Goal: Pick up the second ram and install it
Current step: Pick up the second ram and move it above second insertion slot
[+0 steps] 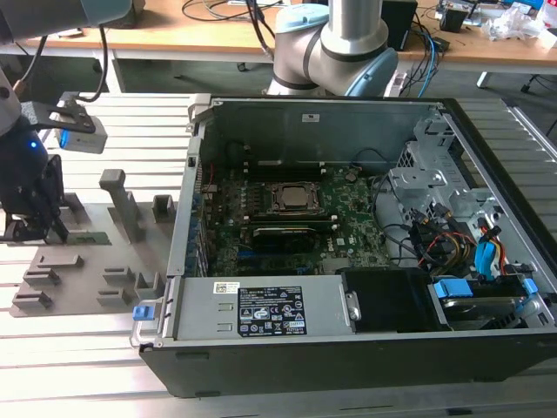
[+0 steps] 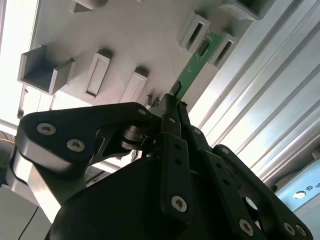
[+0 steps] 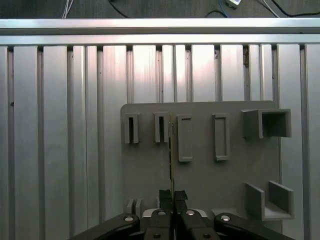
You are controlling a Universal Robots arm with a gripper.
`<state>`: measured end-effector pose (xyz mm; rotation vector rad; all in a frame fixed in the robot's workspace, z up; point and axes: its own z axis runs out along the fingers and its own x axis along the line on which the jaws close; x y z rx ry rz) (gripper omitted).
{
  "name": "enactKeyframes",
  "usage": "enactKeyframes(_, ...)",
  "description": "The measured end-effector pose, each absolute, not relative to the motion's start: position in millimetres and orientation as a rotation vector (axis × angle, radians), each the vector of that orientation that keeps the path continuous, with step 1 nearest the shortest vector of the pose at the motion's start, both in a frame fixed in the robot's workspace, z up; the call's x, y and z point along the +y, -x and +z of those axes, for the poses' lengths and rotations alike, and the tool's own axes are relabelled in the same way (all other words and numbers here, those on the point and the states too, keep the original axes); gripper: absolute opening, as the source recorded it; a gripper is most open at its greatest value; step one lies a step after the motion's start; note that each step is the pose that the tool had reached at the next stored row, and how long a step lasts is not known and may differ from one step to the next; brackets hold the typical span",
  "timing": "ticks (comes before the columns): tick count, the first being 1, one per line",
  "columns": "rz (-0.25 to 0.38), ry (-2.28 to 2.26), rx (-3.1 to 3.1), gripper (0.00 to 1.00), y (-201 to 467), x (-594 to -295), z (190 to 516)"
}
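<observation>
- The claw (image 3: pixel 172 194) is at 9 o'clock in the exterior view, pinched narrow around the middle of the second ram (image 2: pixel 193 69).
- The thin green stick stands on edge over a grey fixture plate (image 1: pixel 84 273).
- Raised slot holders (image 3: pixel 184 138) flank the stick closely in both wrist views, and a taller post (image 1: pixel 123 204) rises at the claw's 3 o'clock in the exterior view.
- The open computer case (image 1: pixel 287 131) fills the middle. Its near side wall stands between the plate and the motherboard (image 1: pixel 348 213).
- The CPU socket (image 1: pixel 296 198) is at centre, the labelled power supply (image 1: pixel 261 306) at its 6 o'clock, and tangled cables (image 1: pixel 435 239) at its 3 o'clock.
- The surface (image 1: pixel 87 370) is ribbed aluminium. A wooden desk (image 1: pixel 218 30) and the arm base (image 1: pixel 348 43) are at 12 o'clock.
- Bare slats lie at the plate's 6 o'clock.
</observation>
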<state>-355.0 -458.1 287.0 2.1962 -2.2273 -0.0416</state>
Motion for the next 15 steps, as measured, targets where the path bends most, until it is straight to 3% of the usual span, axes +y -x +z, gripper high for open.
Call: enactKeyframes(15,-0.042,-2.196,-2.227,0.13,355,-457,305)
